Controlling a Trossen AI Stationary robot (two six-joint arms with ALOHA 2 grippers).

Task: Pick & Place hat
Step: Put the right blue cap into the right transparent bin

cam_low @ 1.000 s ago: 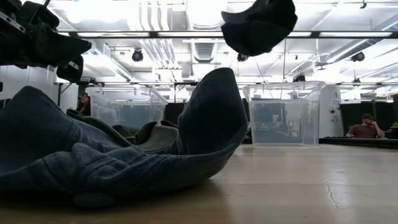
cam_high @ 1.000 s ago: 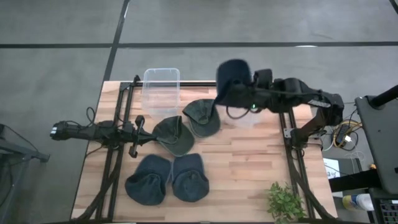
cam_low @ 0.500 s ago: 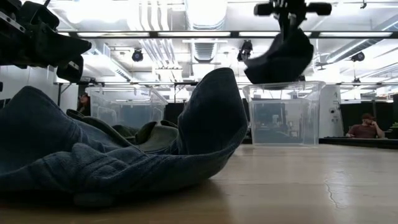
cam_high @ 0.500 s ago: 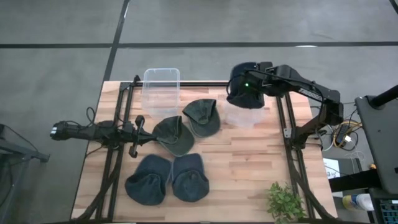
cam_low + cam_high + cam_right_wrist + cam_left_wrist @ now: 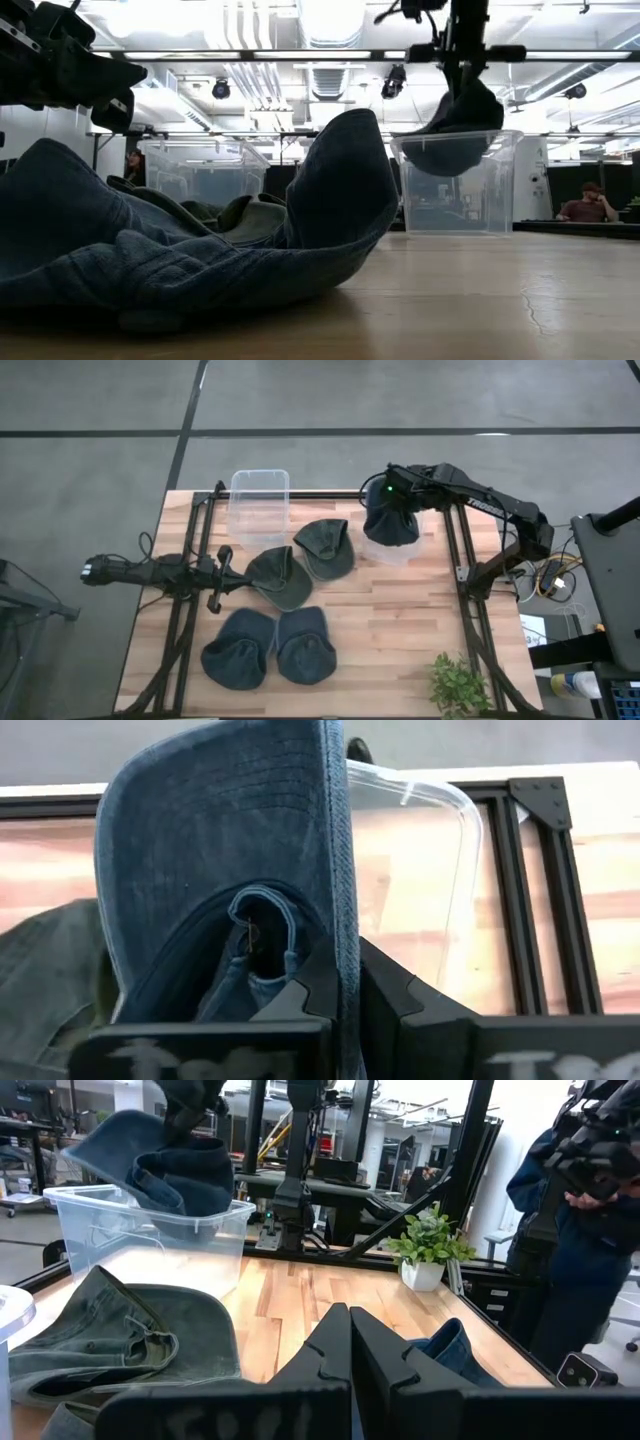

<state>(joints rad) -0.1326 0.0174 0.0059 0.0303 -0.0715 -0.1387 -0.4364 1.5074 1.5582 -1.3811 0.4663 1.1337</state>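
At inspection the right gripper point(image 5: 388, 490) was clamped on a dark blue hat point(image 5: 390, 522), which hung over the clear bin point(image 5: 412, 552) at the far right of the table point(image 5: 390, 630). The hat had not been let go, so this placement was judged near its end but unfinished: the release was outstanding. Four further hats remained on the boards, two green hats point(image 5: 300, 563) near the middle and two blue hats point(image 5: 270, 648) nearer the front edge; if all are to be binned, most of the work was left. A second clear bin point(image 5: 259, 506) stood at the far left; nothing could be made out in it. The left gripper point(image 5: 222, 575) waited at the left side, fingers pressed together on nothing. The high view alone showed the count of hats and both bins. The low view alone showed height: the hat's crown sagged at or just below the bin's rim, its top above. The right wrist view alone showed the grip itself, the fingers point(image 5: 322, 975) pinching the brim edge. The left wrist view showed a person point(image 5: 590, 1220) standing beyond the table.
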